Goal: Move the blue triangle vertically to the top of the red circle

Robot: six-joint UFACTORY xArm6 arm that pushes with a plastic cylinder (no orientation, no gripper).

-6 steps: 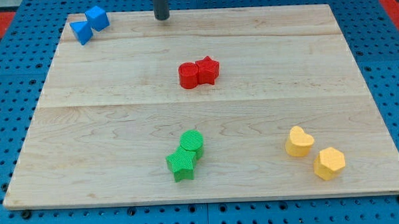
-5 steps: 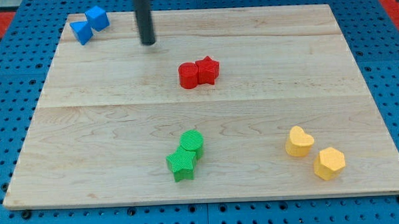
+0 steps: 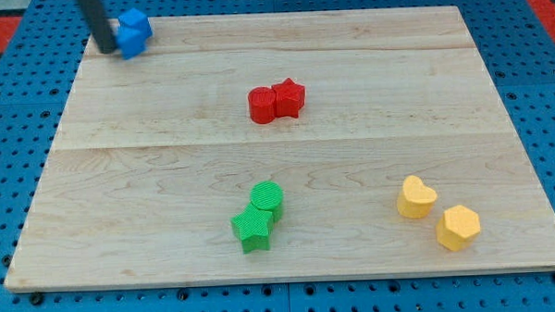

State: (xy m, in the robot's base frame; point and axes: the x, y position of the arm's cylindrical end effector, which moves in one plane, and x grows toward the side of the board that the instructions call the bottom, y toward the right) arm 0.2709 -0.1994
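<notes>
The blue triangle [image 3: 128, 43] lies at the board's top left corner, touching a blue cube [image 3: 137, 24] just above and to its right. My tip [image 3: 106, 49] rests against the triangle's left side and partly hides it. The red circle [image 3: 263, 106] sits near the board's middle, a little above centre, touching a red star [image 3: 289, 98] on its right. The triangle is far to the left of and above the red circle.
A green circle [image 3: 267, 197] and a green star [image 3: 252, 229] touch at the bottom centre. A yellow heart [image 3: 415, 197] and a yellow hexagon [image 3: 458, 227] sit at the bottom right. The wooden board [image 3: 369, 125] lies on a blue pegboard.
My tip moved left along the top of the board, from top centre to the blue triangle's left side. The triangle has shifted slightly right, toward the cube.
</notes>
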